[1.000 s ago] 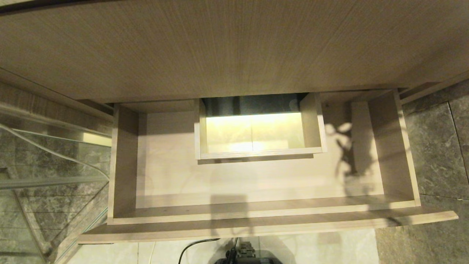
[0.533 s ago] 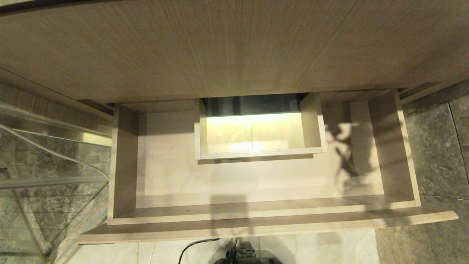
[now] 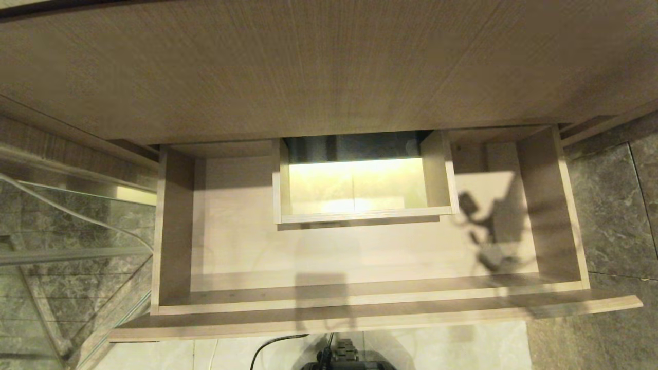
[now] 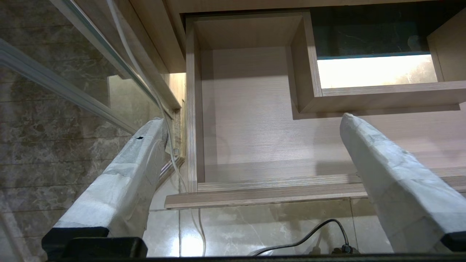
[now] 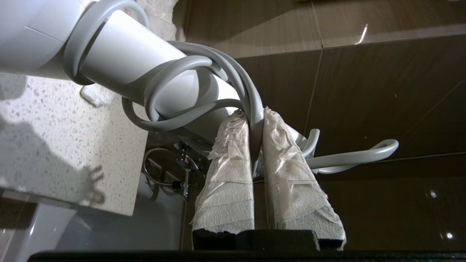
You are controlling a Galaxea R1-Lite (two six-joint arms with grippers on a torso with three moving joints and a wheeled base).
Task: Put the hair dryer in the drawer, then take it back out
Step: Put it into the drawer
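Speckled counter (image 5: 54,138) behind: right hand (image 5: 255,116) pinches hair dryer (image 5: 120,62) (cord).

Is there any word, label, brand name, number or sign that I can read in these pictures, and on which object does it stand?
No readable text anywhere.
Drawer: plain wood grain, no label.
Hair dryer and its cord: plain white and grey on the sides shown, no brand or number.

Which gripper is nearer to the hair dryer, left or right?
Right. The right gripper is shut on the cord wound around the hair dryer. The left gripper hangs open before the drawer, away from it.
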